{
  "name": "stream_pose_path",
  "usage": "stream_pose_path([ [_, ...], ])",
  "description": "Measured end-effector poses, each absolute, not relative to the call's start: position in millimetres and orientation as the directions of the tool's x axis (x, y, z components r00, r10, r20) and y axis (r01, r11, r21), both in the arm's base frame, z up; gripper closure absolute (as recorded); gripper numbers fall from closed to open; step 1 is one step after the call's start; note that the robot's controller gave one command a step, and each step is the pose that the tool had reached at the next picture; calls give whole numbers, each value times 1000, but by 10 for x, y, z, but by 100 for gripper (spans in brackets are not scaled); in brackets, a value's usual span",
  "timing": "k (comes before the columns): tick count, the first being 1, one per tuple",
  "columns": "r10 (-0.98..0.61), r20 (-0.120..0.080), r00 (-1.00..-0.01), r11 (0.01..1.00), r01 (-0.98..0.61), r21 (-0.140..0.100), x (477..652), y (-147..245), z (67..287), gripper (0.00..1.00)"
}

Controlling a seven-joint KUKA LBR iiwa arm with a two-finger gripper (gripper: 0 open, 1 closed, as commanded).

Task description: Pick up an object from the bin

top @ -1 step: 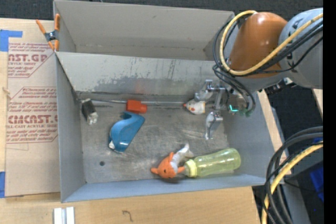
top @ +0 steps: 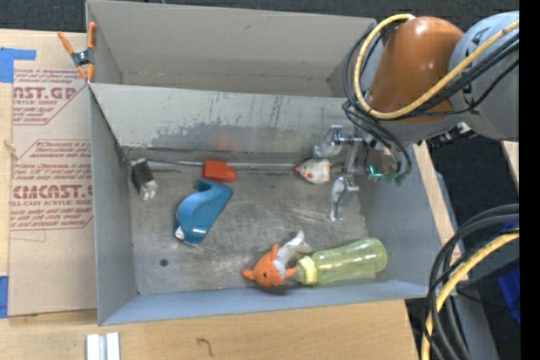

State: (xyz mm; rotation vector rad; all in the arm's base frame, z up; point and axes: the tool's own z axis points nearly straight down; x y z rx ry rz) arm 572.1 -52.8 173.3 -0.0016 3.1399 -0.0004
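Grey metal walls frame the bin [top: 110, 206] as the KUKA arm's claw [top: 336, 173] hangs low over the floor, reaching in from the view's right. Its two fingers [top: 339, 200] are spread apart, one nearer the back wall and one nearer the front.

Just beside the claw on its view-left side, roughly level with the gap between the fingers, lies a small white-and-orange toy [top: 313, 172] (whether either finger touches it cannot be made out).

Farther out from the claw on that same side sits an orange-red block [top: 219, 172]. A little frontward of the block is a blue curved plastic piece [top: 202, 212]. Well apart from the claw, close to the wall on the view's left, is a small black-and-silver item [top: 142, 179].

Toward the front wall from the claw, a pale yellow-green bottle [top: 346, 260] lies on its side. Its cap end touches an orange fish-like toy [top: 268, 268].

An orange cover [top: 413, 67] and yellow cables [top: 367, 55] ride on the wrist behind the claw.
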Motion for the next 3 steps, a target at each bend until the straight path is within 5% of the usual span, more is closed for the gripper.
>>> stream_pose_path([
  [1,-42,-2,-999,999,-42,-1,5847,-16,1776,0],
  [2,-47,-5,-999,999,-47,5,5879,156,1484,0],
  [3,-127,-3,-992,992,-127,0,5373,-89,1101,0],
])
